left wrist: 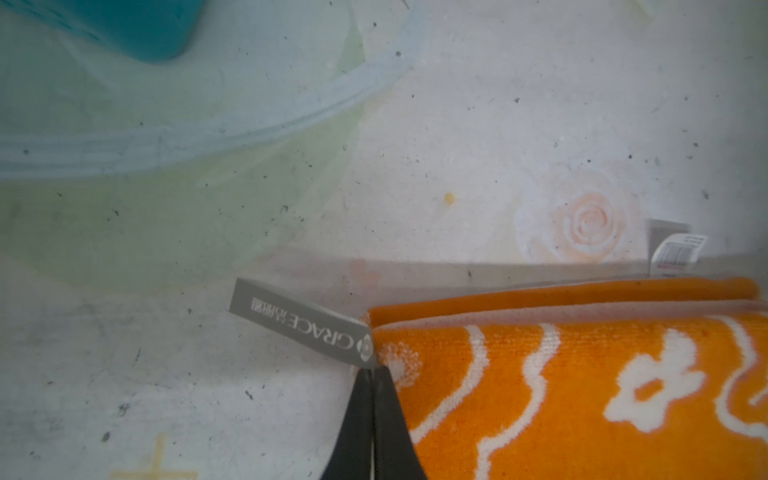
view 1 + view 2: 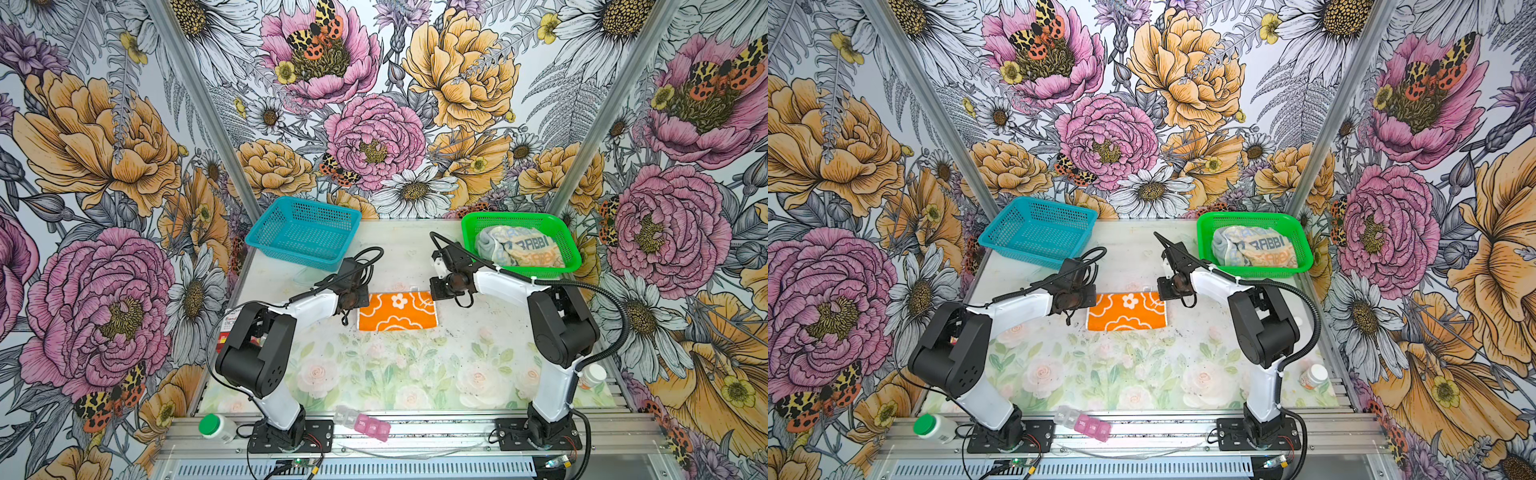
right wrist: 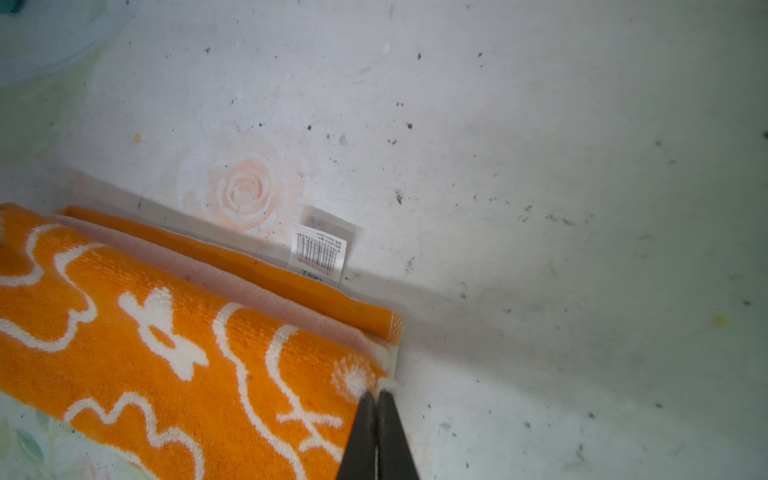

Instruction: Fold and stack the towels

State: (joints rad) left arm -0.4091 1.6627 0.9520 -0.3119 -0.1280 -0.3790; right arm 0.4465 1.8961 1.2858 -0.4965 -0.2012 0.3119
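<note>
Floral wallpaper enclosed a bench [image 2: 374, 374] printed with pale roses. At its middle lay the orange towel [image 2: 397, 312], folded into a flat band with its white flowers facing up. The left end effector [image 1: 371, 374] had its fingers pressed together on the upper layer's far left corner, right beside a grey label [image 1: 299, 324]. The right end effector [image 3: 376, 395] was likewise closed, pinching the far right corner, near a barcode tag [image 3: 318, 253]. The upper layer sat slightly short of the lower edge. A lettered towel [image 2: 525, 248] lay crumpled in a green basket [image 2: 515, 215] at the far right, with a pale grey towel [image 2: 484, 246] bunched against it. A blue basket [image 2: 291, 255] stood at the far left.
</note>
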